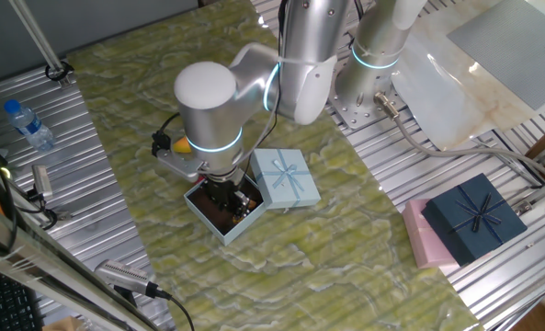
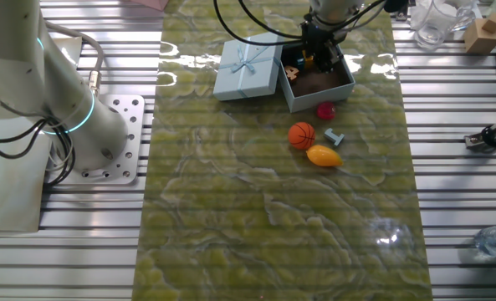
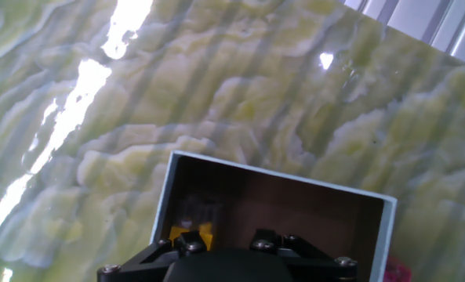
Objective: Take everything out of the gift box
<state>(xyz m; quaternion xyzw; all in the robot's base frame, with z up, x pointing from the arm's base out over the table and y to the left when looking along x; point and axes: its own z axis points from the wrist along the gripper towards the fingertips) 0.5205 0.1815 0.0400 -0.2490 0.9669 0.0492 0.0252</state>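
**Gripper in the gift box, four toys out on the mat**

Gripper (image 2: 313, 57): lowered into the open gift box (image 2: 323, 82), fingers down near the dark brown floor. The pictures do not show whether the fingers are spread or pressed together, nor whether they pinch anything; the arm and the gripper body hide them.

Yellow bit (image 3: 191, 232): on the box floor just beside the fingers, seen blurred in the hand view.

Small orange piece (image 2: 292, 73): inside the box, against the wall next to the gripper.

Lid (image 2: 248, 68): pale blue with a ribbon bow, flat on the green mat, touching the side of the box.

Magenta piece (image 2: 325, 110): on the mat just outside the box wall.

Basketball (image 2: 301, 135): orange, a little farther from the gripper.

Small grey-blue part (image 2: 334, 136): beside the basketball.

Mango (image 2: 324, 155): yellow-orange, farthest of the group.

Navy box (image 1: 473, 218): well apart from the gripper, resting on a pink box (image 1: 422, 236).
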